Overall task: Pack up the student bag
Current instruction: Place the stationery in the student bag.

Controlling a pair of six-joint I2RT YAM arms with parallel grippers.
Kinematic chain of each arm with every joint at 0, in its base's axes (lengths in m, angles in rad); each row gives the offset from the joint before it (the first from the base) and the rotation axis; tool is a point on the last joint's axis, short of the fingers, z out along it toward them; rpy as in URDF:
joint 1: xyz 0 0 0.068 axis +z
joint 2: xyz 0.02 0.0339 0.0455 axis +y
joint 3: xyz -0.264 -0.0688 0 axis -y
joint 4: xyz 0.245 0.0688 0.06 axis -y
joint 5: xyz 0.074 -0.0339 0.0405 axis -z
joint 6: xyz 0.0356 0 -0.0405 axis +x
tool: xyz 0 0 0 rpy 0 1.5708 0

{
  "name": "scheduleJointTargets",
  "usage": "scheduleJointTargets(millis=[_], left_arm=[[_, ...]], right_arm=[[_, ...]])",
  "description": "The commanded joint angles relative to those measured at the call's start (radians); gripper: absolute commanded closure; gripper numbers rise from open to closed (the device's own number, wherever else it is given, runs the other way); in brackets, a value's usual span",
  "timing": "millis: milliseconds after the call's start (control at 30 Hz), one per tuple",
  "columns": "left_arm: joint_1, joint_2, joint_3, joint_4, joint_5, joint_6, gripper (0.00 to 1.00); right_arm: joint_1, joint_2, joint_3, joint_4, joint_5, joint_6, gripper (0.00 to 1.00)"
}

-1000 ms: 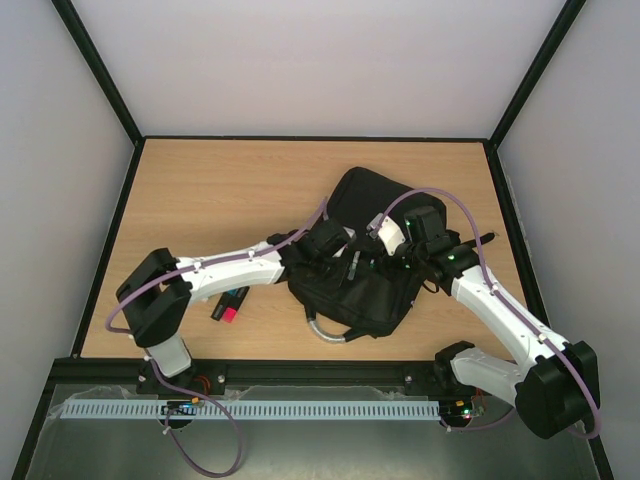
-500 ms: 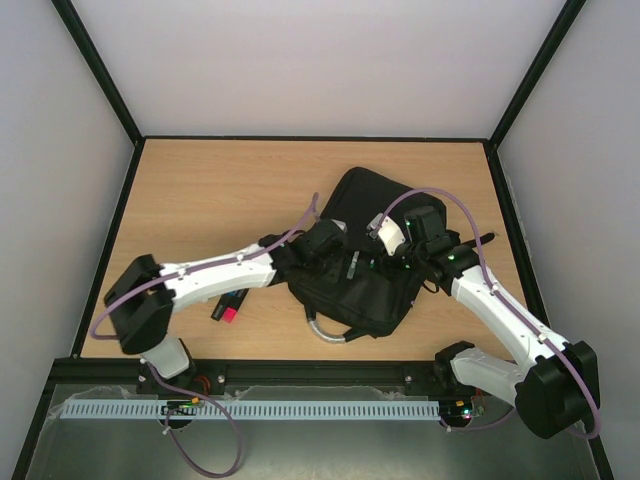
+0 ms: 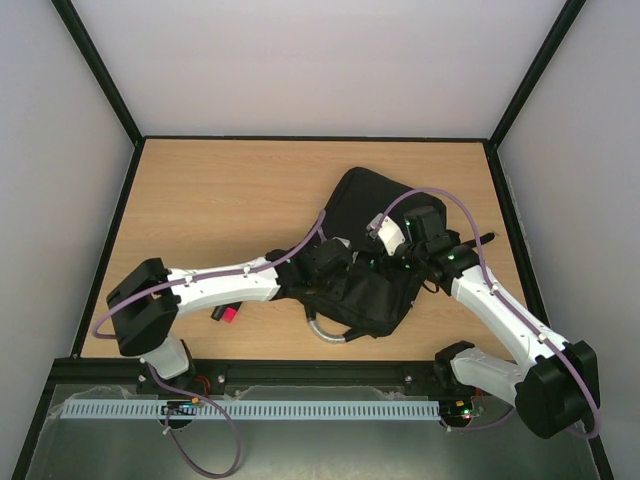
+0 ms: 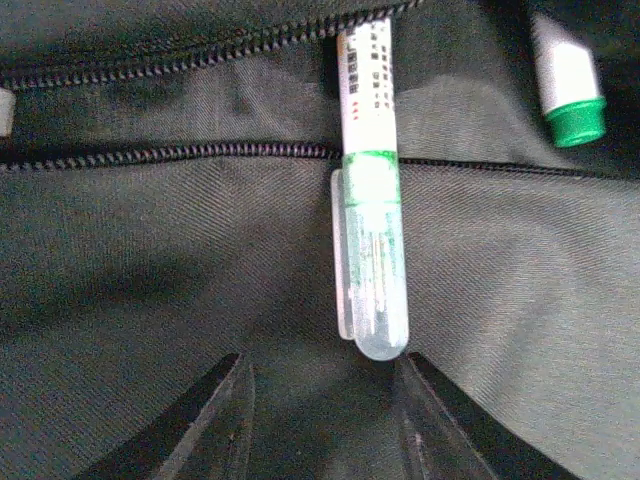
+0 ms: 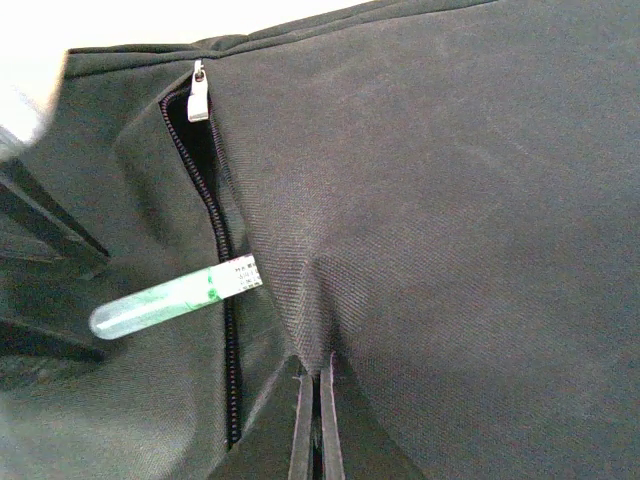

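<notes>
2 arms lean over the large black soft fabric student bag [image 3: 365,205], which lies on the right half of the pale wooden table [image 3: 220,190], its grey curved handle [image 3: 325,333] toward the bases. The left gripper [image 4: 322,372] stands partly open and empty, just short of the clear cap of a white and green marker pen [image 4: 370,260] poking from the bag's open zip [image 5: 205,215]. The right gripper [image 5: 316,385] is closed tight, pinching a fold of bag fabric beside that zip. 1 more green-capped pen [image 4: 568,85] lies nearby.
</notes>
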Motion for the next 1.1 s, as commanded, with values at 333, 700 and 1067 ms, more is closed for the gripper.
scheduleJointTargets(millis=[333,700,1067], left_arm=[[0.014,0.133,0.13,0.048,-0.094,0.064,0.83],[0.019,0.194,0.209,0.166,-0.146,0.175,0.98],[0.022,0.238,0.22,0.281,-0.093,0.188,0.74]], right_arm=[[0.005,-0.001,-0.004,0.004,-0.051,-0.004,0.99],[0.001,-0.007,-0.004,0.005,-0.052,-0.004,0.99],[-0.004,-0.006,-0.004,0.004,-0.052,-0.002,0.99]])
